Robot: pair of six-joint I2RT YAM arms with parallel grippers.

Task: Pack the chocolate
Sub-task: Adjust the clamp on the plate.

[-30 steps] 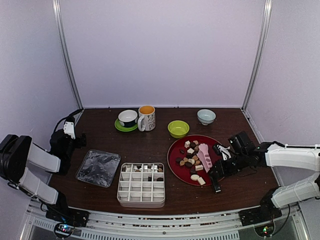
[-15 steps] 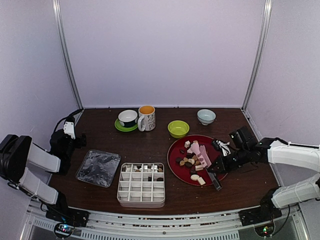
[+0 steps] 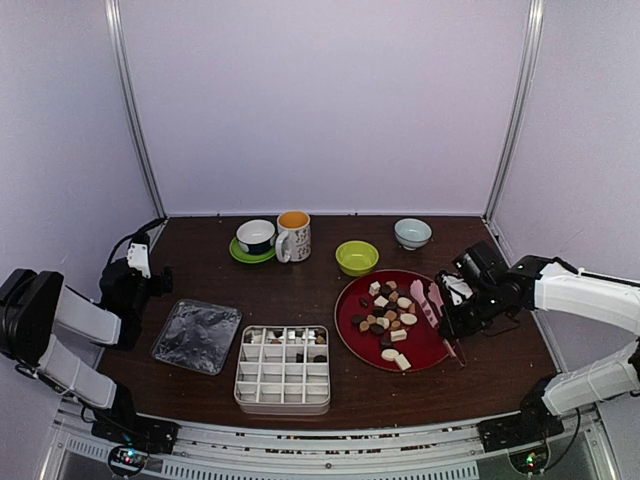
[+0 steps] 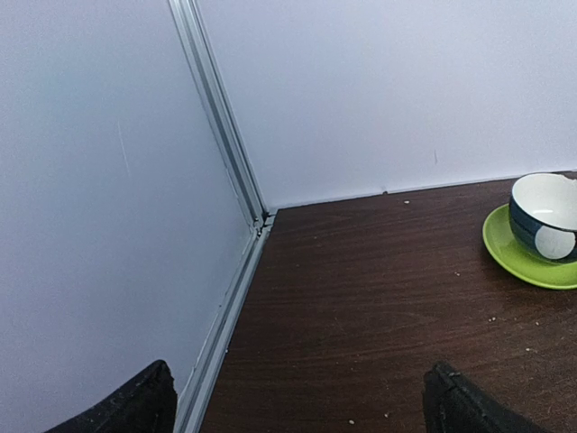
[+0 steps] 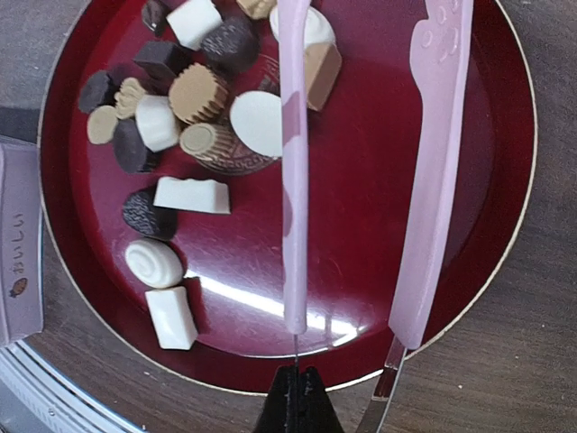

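The chocolate point(image 3: 388, 318) lies as many small brown, tan and white pieces on a red plate point(image 3: 345, 330); the right wrist view shows the chocolate point(image 5: 203, 99) heaped at the far left of the plate point(image 5: 361, 234). Pink tongs point(image 3: 432, 302) reach over the plate's right side. My right gripper point(image 5: 297, 401) is shut on the thin metal end of one tong arm point(image 5: 293, 180); the other arm point(image 5: 433, 162) spreads free to the right. A white divided box point(image 3: 283, 368) holds a few pieces in its back row. My left gripper point(image 4: 297, 401) stands open by the left wall, holding nothing.
A crinkled clear lid point(image 3: 197, 335) lies left of the box. Along the back stand a cup on a green saucer point(image 3: 256, 238), a mug point(image 3: 293, 236), a green bowl point(image 3: 357, 257) and a pale bowl point(image 3: 412, 233). The cup and saucer point(image 4: 541, 225) show right of the left gripper.
My right gripper has shut on the tongs and swung right and back from the plate's front edge, carrying the tongs to the plate's right side. The left arm has not moved.
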